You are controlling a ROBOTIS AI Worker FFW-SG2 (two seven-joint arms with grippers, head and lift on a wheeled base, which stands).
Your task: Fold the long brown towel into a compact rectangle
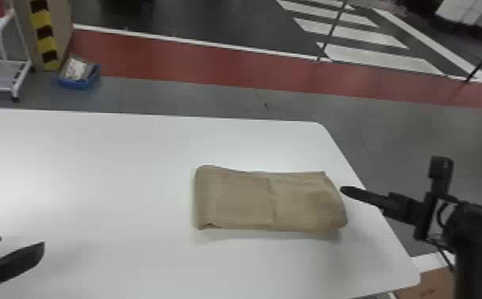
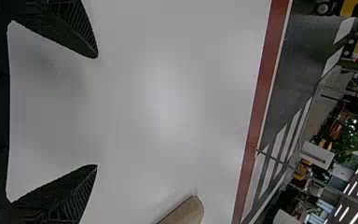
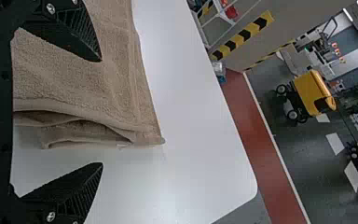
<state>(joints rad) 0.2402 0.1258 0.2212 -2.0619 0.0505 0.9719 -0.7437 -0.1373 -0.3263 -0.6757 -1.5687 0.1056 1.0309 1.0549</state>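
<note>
White table [image 1: 93, 179] is the work surface. White rack [image 1: 3, 75] on the floor beyond its far left side.

Towel [image 1: 236, 199] lies on the table right of centre, close to the right edge. Already a flat, layered rectangle, wider side to side than it is deep, with a line [image 1: 272, 199] running across its top near the middle. I read this as the late folding stage: long strip reduced, one more fold or a tidy-up probably left.

Blue bin [image 1: 78, 84] on the floor past the table, near the rack. Pale crumpled stuff [image 1: 74, 68] in it, maybe packaging or cloth; too blurred to call. No part in this job, as far as I can judge.

Left gripper [image 2: 97, 111]: over the left part of the table, well apart from the towel, fingers wide and empty. Right gripper [image 3: 101, 112]: at the towel's right end, also wide, nothing pinched.

Loose layers [image 3: 88, 133] gape a bit at that right end. Next move, if it's another fold: get one finger under the whole stack, close on all layers, lift and carry that end left over the rest. Main risk is catching only the top layer and opening the stack.
</note>
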